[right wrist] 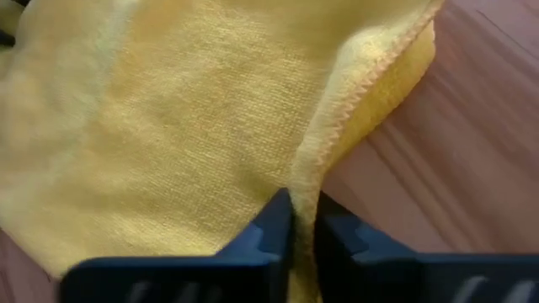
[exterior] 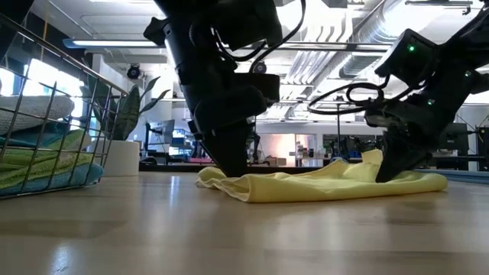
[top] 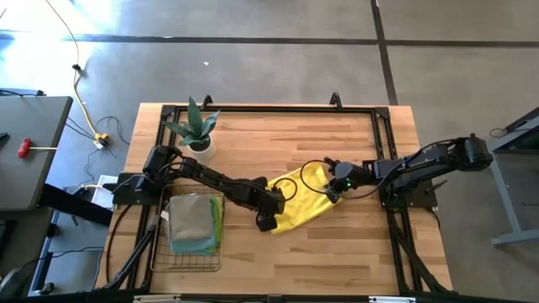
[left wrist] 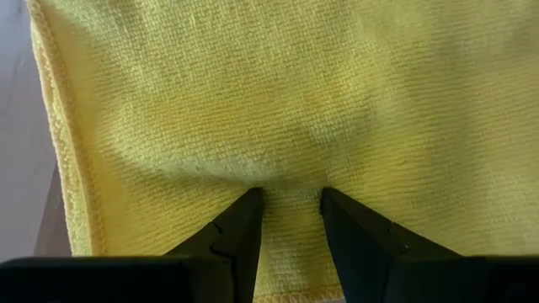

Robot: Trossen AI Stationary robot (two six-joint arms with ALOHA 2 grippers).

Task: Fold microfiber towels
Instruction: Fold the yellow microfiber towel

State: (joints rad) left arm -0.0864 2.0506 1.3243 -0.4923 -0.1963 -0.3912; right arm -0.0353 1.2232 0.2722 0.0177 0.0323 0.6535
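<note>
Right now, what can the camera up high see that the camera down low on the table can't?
Only the high view shows the whole wooden table, both arms from their bases, and the yellow towel's full outline between them.

Only the low view shows the room behind, with ceiling lights and pipes, and how flat the yellow towel lies, rumpled at its edges.

Both show the left hand and right hand at the towel's opposite ends, the potted plant, and the wire basket of folded towels.

Low view: left gripper (exterior: pixel 229 169) fingertips buried in yellow towel (exterior: pixel 321 183), basket (exterior: pixel 46 114) cut off at left edge. High view: basket's towel stack (top: pixel 194 223) too small to count.
</note>
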